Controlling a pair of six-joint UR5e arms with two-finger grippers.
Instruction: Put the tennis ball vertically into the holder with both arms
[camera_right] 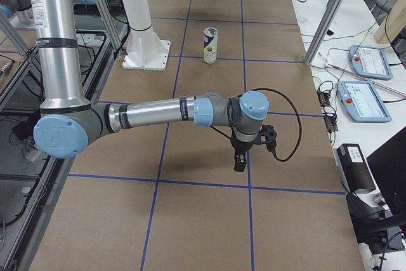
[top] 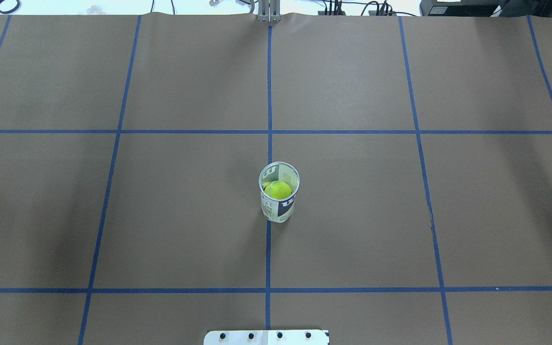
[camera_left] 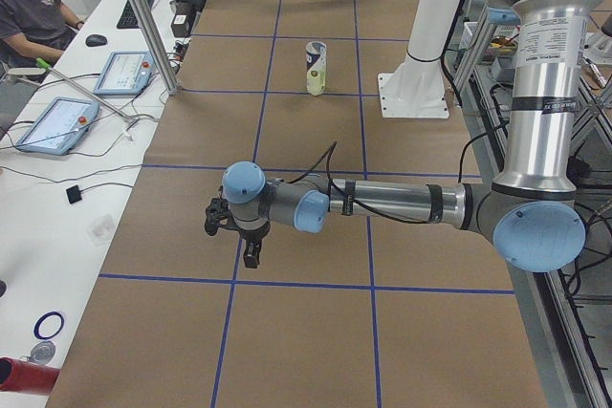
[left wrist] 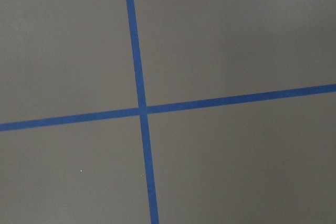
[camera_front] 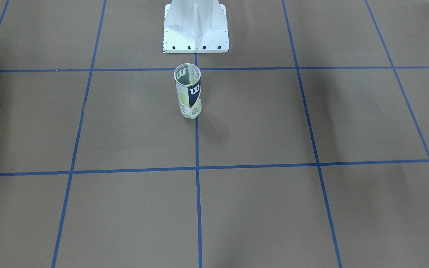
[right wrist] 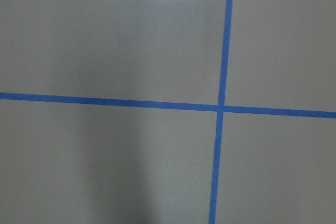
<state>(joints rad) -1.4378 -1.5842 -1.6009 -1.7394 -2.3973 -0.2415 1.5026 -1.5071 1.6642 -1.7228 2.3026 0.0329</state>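
**Tennis ball sits inside the upright can at mid-worktop, both arms out wide**

Front-facing view: we see a brown worktop [camera_front: 125,123] marked into squares by blue tape lines [camera_front: 197,208]. The holder [camera_front: 189,93] is a clear can with a silver rim and a navy label bearing a white "W". It stands upright on the centre line, near the white pedestal base [camera_front: 196,33] but not touching it. Its mouth is open.

Overhead view: looking down into the holder, we see a yellow-green tennis ball [top: 278,190] resting inside, below the rim.

Left side view: the left arm [camera_left: 402,203] stretches out low over the worktop. The left end effector [camera_left: 251,257] points straight down above a tape line, well apart from the holder. Its fingers are spread apart. A person [camera_left: 33,7] sits at a white side table at the upper left of this view.

Right side view: the right arm [camera_right: 152,112] reaches out in the same way. The right end effector [camera_right: 239,163] points down near a tape line, also well apart from the holder. It is spread wide too.

Wrist views: each shows only bare worktop where two tape lines cross.
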